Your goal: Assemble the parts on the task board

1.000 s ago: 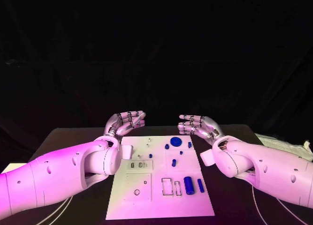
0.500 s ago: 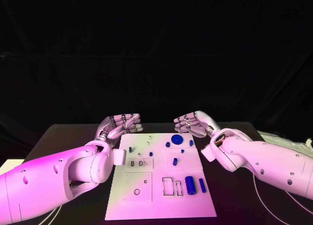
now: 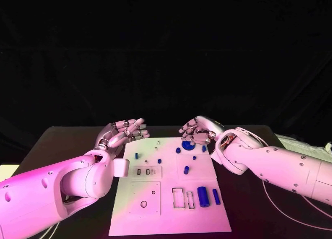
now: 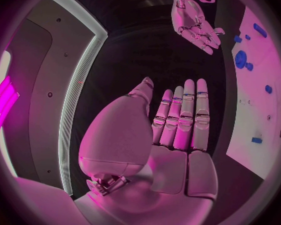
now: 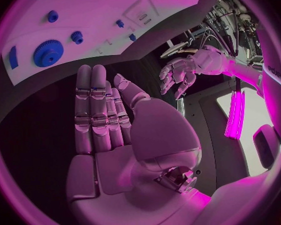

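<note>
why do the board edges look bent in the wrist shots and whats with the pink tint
Wrist views: fisheye lenses bow the task board edges and put a dark frame round each circle. Head view: magenta light tints the white arms, the left hand, the right hand and the board, whose edges stay straight there; the background is near black. Right wrist view: a bright pink strip of light glares.

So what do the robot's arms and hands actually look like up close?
Both arms are thick, smooth white shells with small round screw holes; thin pale cables trail beneath them. The left hand and right hand are white, human-shaped, with segmented fingers jointed in silvery metal, broad smooth palms and a bulky wrist block.
</note>
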You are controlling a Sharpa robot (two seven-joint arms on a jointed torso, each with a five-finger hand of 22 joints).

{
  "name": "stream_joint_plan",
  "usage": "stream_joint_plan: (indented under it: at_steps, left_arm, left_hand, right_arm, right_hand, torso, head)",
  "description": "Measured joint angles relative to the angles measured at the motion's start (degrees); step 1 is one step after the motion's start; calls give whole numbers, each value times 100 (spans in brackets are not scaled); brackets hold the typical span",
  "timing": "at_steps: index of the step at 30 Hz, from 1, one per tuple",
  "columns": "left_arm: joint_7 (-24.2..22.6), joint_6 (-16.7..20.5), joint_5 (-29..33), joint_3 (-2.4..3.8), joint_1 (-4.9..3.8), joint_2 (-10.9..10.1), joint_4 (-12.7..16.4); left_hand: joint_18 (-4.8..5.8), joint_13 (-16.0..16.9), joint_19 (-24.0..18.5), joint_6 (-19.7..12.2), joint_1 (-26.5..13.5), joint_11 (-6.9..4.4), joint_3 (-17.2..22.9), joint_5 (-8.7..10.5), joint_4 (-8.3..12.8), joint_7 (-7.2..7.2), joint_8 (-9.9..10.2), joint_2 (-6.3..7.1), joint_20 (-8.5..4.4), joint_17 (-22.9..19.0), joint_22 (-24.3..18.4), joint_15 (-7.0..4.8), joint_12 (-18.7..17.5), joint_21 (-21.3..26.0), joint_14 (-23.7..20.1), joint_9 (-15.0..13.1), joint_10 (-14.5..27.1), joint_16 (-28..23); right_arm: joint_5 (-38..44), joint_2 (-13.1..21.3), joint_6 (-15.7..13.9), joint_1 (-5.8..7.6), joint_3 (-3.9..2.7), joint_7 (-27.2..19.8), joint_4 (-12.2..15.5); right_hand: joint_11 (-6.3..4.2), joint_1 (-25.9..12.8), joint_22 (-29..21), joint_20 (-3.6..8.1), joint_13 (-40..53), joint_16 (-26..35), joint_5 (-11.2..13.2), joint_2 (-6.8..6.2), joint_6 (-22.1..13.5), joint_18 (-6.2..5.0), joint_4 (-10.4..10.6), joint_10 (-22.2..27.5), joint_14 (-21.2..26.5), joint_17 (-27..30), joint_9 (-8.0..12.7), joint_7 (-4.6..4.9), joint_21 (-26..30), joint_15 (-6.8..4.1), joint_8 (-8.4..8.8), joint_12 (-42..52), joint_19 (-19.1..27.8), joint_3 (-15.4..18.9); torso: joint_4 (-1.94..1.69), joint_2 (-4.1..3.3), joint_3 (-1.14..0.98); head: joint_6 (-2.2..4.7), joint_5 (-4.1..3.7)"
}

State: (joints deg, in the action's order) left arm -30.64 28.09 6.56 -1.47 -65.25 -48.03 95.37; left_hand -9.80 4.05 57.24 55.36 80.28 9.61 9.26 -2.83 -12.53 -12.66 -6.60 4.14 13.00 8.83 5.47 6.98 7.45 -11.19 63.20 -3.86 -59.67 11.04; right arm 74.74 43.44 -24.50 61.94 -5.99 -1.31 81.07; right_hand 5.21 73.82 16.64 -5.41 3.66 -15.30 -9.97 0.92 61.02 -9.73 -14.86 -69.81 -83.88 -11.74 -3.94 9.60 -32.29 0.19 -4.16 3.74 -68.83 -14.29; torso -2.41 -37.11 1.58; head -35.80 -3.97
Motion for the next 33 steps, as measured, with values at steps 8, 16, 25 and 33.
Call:
stream_joint_plan:
  at_steps: [8,16,25,33]
  left_arm:
    - [23,-114,110,7,-12,-10,182]
    - [56,-180,162,15,-13,-50,302]
    - [87,-205,186,18,-14,-62,341]
    - [117,-213,194,18,-14,-57,343]
  left_hand:
    - [0,0,0,0,0,0,0,0,0,0,0,0,0,7,-5,0,0,0,0,0,0,0]
    - [1,0,0,0,0,0,0,0,0,0,0,0,0,14,-5,0,0,0,0,-1,0,0]
    - [1,1,-1,0,0,0,-16,0,16,1,0,0,1,25,-10,0,0,0,0,-1,0,0]
    - [1,1,-1,-21,-23,0,-32,0,31,-20,22,-23,1,31,-10,0,0,0,0,-1,0,0]
  right_arm:
    - [1034,-92,381,58,-4,593,-18]
    - [1633,-123,721,98,-13,964,-19]
    - [1952,-129,1049,111,-21,1153,-19]
    - [2104,-145,1238,115,-32,1238,-29]
  right_hand:
    - [5,-125,528,27,-3,-1106,101,-186,-12,0,207,364,-7,-823,4,-11,-833,-9,26,-11,-65,-178]
    - [18,-81,1457,17,-1,-1966,143,-337,-34,0,413,496,-6,-1474,4,-33,-1835,-9,26,-11,10,-351]
    - [27,-73,1866,-3,-1,-2201,160,-405,-25,0,534,528,-6,-1675,4,-43,-2230,-9,26,-11,31,-406]
    - [7,-73,2110,-3,-1,-2362,201,-405,5,0,602,547,-6,-1793,4,-73,-2430,-9,26,-11,30,-446]
  torso:
    - [-91,-185,23]
    - [-175,-326,44]
    - [-226,-447,61]
    - [-229,-531,65]
  head:
    - [58,-73]
    - [30,-139]
    - [28,-168]
    - [74,-187]
